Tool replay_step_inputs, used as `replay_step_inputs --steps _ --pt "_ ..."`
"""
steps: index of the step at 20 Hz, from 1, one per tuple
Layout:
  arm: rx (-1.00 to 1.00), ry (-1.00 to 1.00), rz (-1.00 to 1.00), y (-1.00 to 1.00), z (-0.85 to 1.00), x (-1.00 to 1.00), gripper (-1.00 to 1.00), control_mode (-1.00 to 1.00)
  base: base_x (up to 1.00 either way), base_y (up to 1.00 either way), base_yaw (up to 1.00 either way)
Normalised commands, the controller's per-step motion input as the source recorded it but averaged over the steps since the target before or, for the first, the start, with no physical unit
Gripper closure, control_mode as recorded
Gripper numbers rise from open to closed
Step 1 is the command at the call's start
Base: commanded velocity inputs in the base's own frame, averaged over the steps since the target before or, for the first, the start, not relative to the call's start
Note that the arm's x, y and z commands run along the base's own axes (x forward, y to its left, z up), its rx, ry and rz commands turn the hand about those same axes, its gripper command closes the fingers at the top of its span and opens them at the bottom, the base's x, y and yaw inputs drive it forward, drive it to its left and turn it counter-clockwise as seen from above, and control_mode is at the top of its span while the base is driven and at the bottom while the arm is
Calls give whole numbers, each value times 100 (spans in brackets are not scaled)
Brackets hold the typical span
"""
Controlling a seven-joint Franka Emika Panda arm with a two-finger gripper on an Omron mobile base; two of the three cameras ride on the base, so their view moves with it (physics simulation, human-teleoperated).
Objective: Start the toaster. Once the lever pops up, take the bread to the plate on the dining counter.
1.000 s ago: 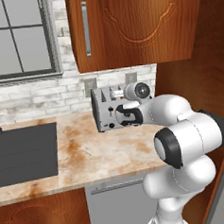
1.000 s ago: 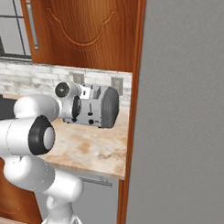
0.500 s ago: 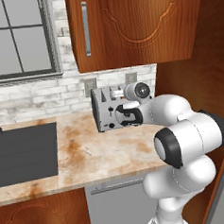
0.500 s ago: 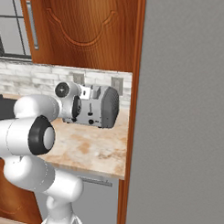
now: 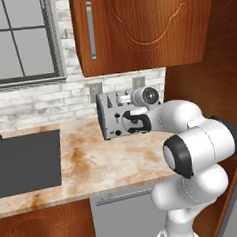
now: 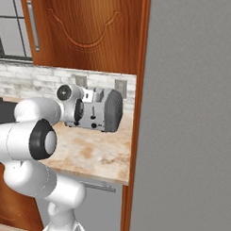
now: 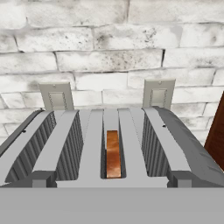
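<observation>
Nothing has shifted over the last second: the claw (image 5: 125, 124) stays wide open at the toaster (image 5: 115, 118), mid-frame on the bench (image 5: 83, 158). The bread (image 7: 113, 153) sits down in a middle slot, and the toaster is already started.

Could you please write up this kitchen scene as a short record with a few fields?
setting: marbled worktop below a wooden wall cabinet, white brick wall behind
toaster: stands at the back of the worktop against the wall, two wall outlets right behind it
bread: brown slice sitting down in one of the middle slots
sink: dark, set into the worktop to the toaster's left
gripper: at the toaster's front, fingers wide apart, open
</observation>
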Motion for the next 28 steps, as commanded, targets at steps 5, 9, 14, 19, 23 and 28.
replay_step_inputs --steps 5,9,14,19,23,28 --pt "0 0 0 0 0 0 -100 -100 0 0 0" --pt "0 0 0 0 0 0 -100 -100 0 0 0" --pt "0 0 0 0 0 0 -100 -100 0 0 0" --pt "0 0 0 0 0 0 -100 -100 0 0 0" --pt "0 0 0 0 0 0 -100 -100 0 0 0" --pt "0 0 0 0 0 0 -100 -100 0 0 0"
